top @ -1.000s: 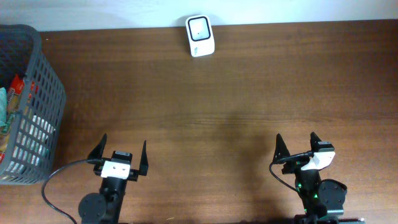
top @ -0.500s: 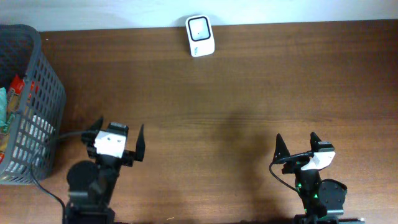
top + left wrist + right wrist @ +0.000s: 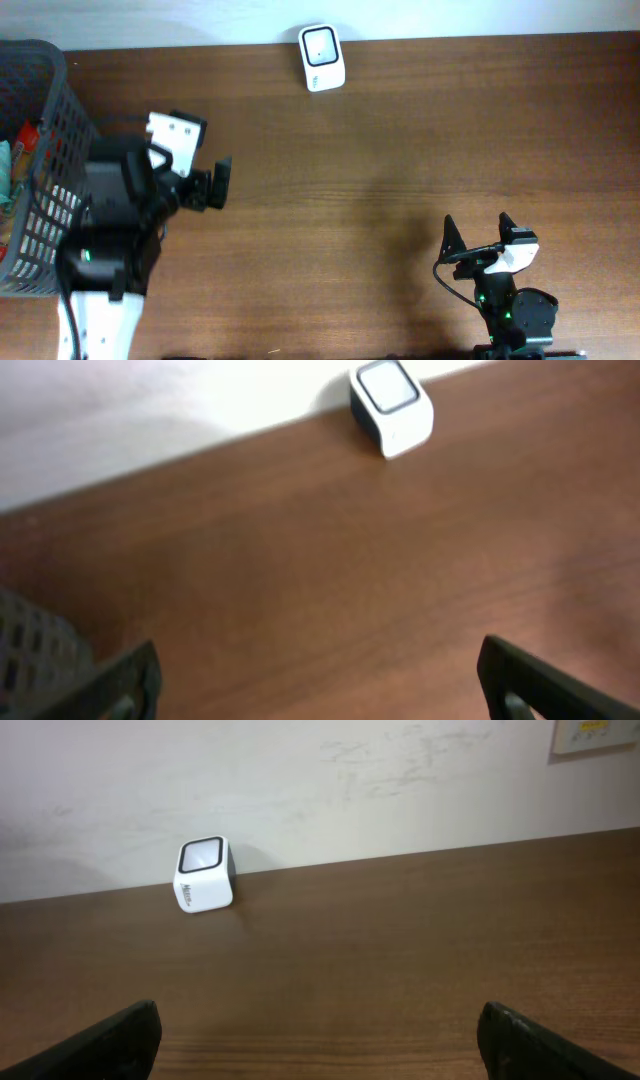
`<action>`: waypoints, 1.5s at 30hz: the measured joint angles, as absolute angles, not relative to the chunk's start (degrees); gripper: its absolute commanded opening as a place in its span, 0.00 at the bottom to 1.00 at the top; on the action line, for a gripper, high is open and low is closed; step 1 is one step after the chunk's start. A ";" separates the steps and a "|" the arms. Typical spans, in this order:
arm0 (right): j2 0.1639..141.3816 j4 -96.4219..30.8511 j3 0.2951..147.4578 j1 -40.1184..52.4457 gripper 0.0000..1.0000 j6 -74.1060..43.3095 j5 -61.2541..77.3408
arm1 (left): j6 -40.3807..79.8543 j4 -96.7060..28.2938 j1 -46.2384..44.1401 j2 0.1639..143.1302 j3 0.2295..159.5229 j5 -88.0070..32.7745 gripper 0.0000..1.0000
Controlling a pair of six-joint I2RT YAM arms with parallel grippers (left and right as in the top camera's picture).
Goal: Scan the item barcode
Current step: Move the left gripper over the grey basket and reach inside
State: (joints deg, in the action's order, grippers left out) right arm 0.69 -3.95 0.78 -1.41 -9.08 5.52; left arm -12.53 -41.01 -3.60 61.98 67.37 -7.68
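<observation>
Left gripper [image 3: 322, 682] hangs with its jaws spread wide and nothing between them, just beside the dark grey plastic mesh basket [image 3: 75, 120] at the table's left edge. The packaged items [image 3: 28, 138], red and green wrappers among them, lie crowded inside that basket. None is out yet, so I take the pick to be the step in hand. Reaching in could snag a finger on the mesh wall and drag or tip the basket, or pinch two packets at once. Farther right, the small white box-shaped scanner [image 3: 322, 58] sits at the far edge of the brown wooden table [image 3: 400, 140]; a barcode turned away from its window would not read. Right gripper [image 3: 475, 232], equally wide and empty, waits at the near right.
</observation>
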 measured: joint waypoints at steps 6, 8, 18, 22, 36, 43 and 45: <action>0.69 -3.95 0.78 -1.41 0.99 -9.15 5.52 | -12.53 -46.02 -3.60 70.48 77.69 -15.09 0.99; 0.69 -3.95 0.78 -1.41 0.99 -9.08 5.52 | -12.53 -47.59 -3.66 70.48 77.76 -15.70 0.99; 0.69 -3.95 0.78 -1.41 0.99 -9.08 5.52 | -12.53 -50.17 -3.66 70.52 77.82 -15.92 0.99; 0.69 -3.95 0.78 -1.41 0.99 -9.06 5.52 | -9.30 -51.03 -3.66 70.52 77.84 -14.13 0.99; 0.69 -3.92 0.78 -1.41 0.99 -9.10 5.52 | -0.80 -67.02 10.09 87.61 117.38 -8.01 0.99; 0.69 -3.95 0.78 -1.41 0.99 -9.08 5.50 | 1.17 -70.24 19.20 94.96 127.48 1.85 1.00; 0.69 -3.95 0.78 -1.41 0.99 -9.10 5.52 | 1.19 -70.22 22.41 94.96 127.52 2.57 0.99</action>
State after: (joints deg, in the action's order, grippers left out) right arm 0.69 -3.95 0.78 -1.41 -9.10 5.52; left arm 1.19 -70.22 22.41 94.96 127.52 2.57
